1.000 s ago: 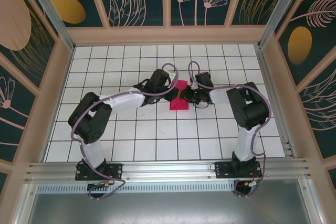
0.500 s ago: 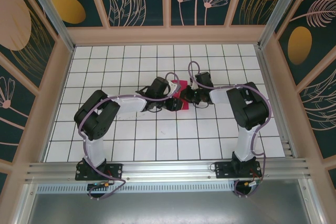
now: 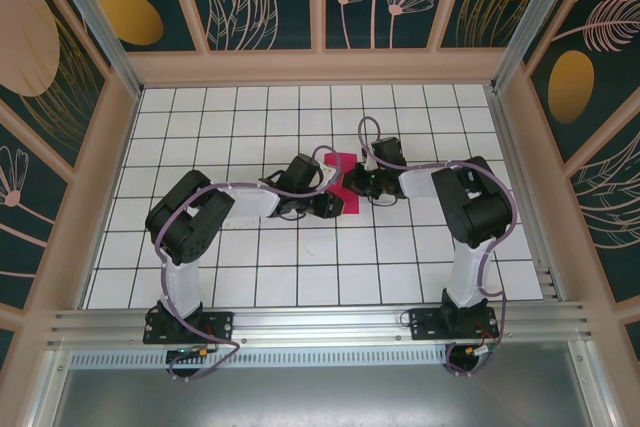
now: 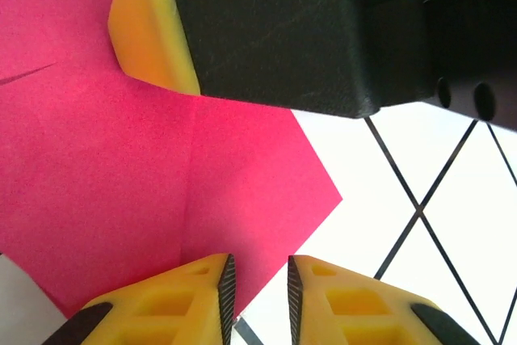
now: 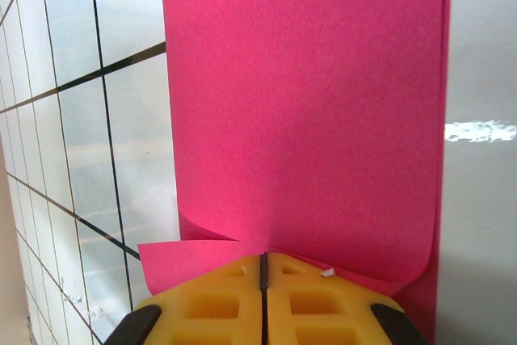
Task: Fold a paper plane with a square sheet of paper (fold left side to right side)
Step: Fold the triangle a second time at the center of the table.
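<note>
The square sheet of paper [image 3: 346,165] is magenta-pink and partly folded, lying on the white tiles between the two arms. The left wrist view shows a crease down the sheet [image 4: 121,167] and one pointed corner over the tiles. My left gripper [image 3: 336,205] sits at the sheet's near edge. Its jaws [image 4: 258,290] stand a narrow gap apart, with the paper's edge running in by the left finger [image 4: 186,300]. My right gripper [image 3: 353,185] is shut on a curled fold of the sheet [image 5: 307,103], fingertips [image 5: 263,258] together. Its black body [image 4: 275,30] hangs over the paper.
The floor is white tiles with dark grid lines [image 3: 300,267], boxed in by tan frame walls [image 3: 520,147]. Both arms bend inward toward the middle, cables looping above the wrists. Open tiles lie near the front rail [image 3: 320,319].
My left gripper has moved toward the near side and to the right, covering the near part of the sheet, and its jaws have narrowed a little. The right gripper has stayed put.
</note>
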Controlling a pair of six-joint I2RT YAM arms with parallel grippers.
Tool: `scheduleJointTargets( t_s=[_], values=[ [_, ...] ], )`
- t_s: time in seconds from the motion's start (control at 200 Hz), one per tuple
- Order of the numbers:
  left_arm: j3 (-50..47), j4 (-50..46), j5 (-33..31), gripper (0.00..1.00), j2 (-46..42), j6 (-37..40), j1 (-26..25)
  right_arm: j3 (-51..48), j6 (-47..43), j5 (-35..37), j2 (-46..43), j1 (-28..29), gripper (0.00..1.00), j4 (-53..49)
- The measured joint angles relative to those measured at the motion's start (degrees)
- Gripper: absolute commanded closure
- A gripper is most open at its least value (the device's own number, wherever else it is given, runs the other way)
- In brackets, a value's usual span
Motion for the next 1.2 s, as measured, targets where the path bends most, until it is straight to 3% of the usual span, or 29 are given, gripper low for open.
scheduleJointTargets(
  t_s=[0.385,0.846,1.196],
  values=[
    [-4.55,6.03,-0.79,0.78,-0.68,-0.44,0.0,0.31,-0.24,0.02,0.0,0.0,0.91,-0.7],
    [-6.78,2.71,-4.48,0.53,-9.6,-3.32,0.28,0.44,-0.42,-0.09,0.0,0.0,0.9,-0.9],
    [-3.69,0.72,-7.82,0.52,-6.73,-5.73,4.24,0.44,-0.42,-0.26,0.0,-0.04,0.9,-0.9]
  ],
)
